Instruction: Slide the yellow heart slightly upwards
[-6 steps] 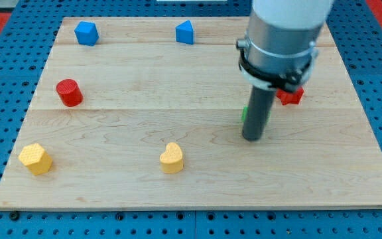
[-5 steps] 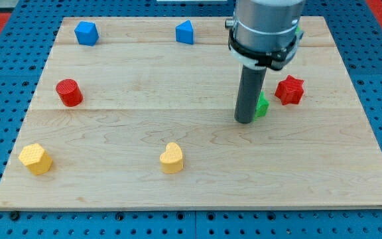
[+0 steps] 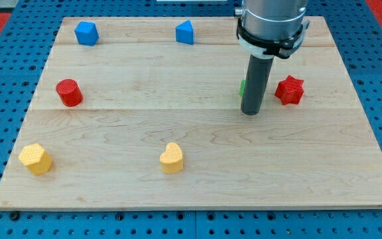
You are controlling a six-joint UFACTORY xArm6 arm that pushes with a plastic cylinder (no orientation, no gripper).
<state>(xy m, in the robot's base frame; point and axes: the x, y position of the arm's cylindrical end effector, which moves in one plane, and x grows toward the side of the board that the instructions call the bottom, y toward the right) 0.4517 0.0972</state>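
Note:
The yellow heart (image 3: 172,158) lies on the wooden board (image 3: 144,126) near the view's bottom, a little left of centre. My tip (image 3: 251,111) rests on the board up and to the right of the heart, well apart from it. A green block (image 3: 243,87) is mostly hidden behind the rod, with only a sliver showing at its left side; its shape cannot be made out.
A red star (image 3: 289,90) sits just right of the rod. A red cylinder (image 3: 68,92) is at the left. A yellow hexagon (image 3: 35,159) is at the bottom left. Two blue blocks (image 3: 85,32) (image 3: 185,32) lie along the top.
My tip has moved up the board, away from the yellow heart, and ended slightly to the right. The green block, seen right of the rod before, now peeks out at its left.

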